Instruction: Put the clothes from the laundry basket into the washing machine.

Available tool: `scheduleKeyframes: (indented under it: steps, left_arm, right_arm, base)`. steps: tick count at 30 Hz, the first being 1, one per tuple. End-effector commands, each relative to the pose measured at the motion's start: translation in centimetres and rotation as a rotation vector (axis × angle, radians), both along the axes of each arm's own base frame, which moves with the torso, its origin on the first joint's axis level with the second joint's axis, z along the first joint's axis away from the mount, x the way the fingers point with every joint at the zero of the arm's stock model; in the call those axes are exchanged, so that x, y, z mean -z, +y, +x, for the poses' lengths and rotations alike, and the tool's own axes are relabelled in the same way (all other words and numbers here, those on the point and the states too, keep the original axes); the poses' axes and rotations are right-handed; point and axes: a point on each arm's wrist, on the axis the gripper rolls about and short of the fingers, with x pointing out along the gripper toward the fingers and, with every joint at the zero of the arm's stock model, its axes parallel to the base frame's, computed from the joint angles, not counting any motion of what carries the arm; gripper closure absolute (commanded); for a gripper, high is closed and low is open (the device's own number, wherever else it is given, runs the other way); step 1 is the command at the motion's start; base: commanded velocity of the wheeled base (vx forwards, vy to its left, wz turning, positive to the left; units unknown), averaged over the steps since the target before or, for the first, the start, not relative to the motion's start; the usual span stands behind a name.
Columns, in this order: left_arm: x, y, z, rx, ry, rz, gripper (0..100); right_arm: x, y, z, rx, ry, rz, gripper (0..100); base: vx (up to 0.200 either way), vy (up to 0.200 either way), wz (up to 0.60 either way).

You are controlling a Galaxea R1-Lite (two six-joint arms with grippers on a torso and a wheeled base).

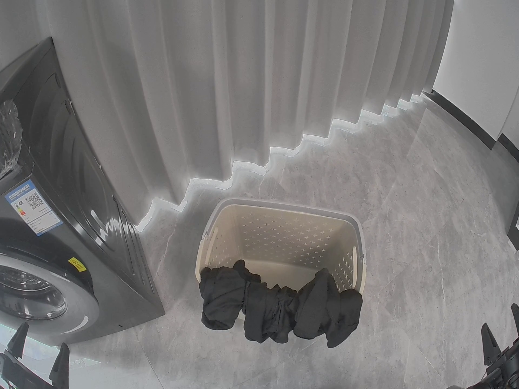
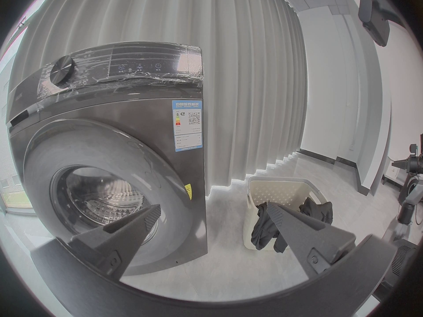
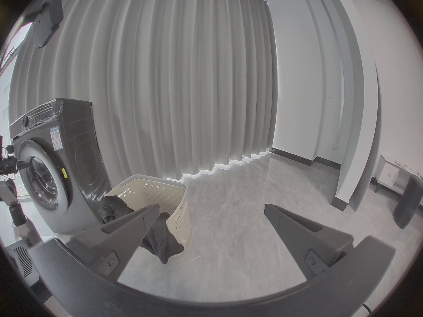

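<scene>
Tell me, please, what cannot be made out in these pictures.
- Number of garments: in the head view the black clothes bunch over the near rim of the laundry basket, and their folds merge.
- Basket's near inner wall: head view, hidden by those clothes.
- Drum of the washing machine: left wrist view, a finger of the left gripper covers its lower part.
- Machine front: head view, cut off by the left edge.

Grey stone floor, washer standing on it at the left, basket on it just beside the washer, near the curtain
</scene>
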Motion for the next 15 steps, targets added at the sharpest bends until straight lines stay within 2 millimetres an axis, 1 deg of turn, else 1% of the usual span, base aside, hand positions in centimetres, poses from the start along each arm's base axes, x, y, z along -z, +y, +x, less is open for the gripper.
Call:
scheduleKeyframes:
  steps: [1, 2, 8, 15]
  left_arm:
    - [0.49, 0.00, -0.02, -0.002, -0.002, 0.000, 0]
    - [0.49, 0.00, -0.02, -0.002, -0.002, 0.002, 0]
    - [0.49, 0.00, -0.02, -0.002, -0.002, 0.002, 0]
    - [0.49, 0.00, -0.02, -0.002, -0.002, 0.002, 0]
  right_arm:
    - [0.48, 0.00, 0.12, -0.001, 0.016, 0.000, 0]
    - [0.50, 0.00, 0.12, 0.003, 0.017, 0.003, 0]
    - [0.50, -0.01, 0.12, 0.005, 0.017, 0.003, 0]
    - [0.48, -0.01, 0.12, 0.003, 0.016, 0.002, 0]
  base:
    - [0.000, 0.000, 0.00]
    - [0.000, 0.000, 0.00]
    - [0.000, 0.000, 0.60]
    - [0.000, 0.000, 0.00]
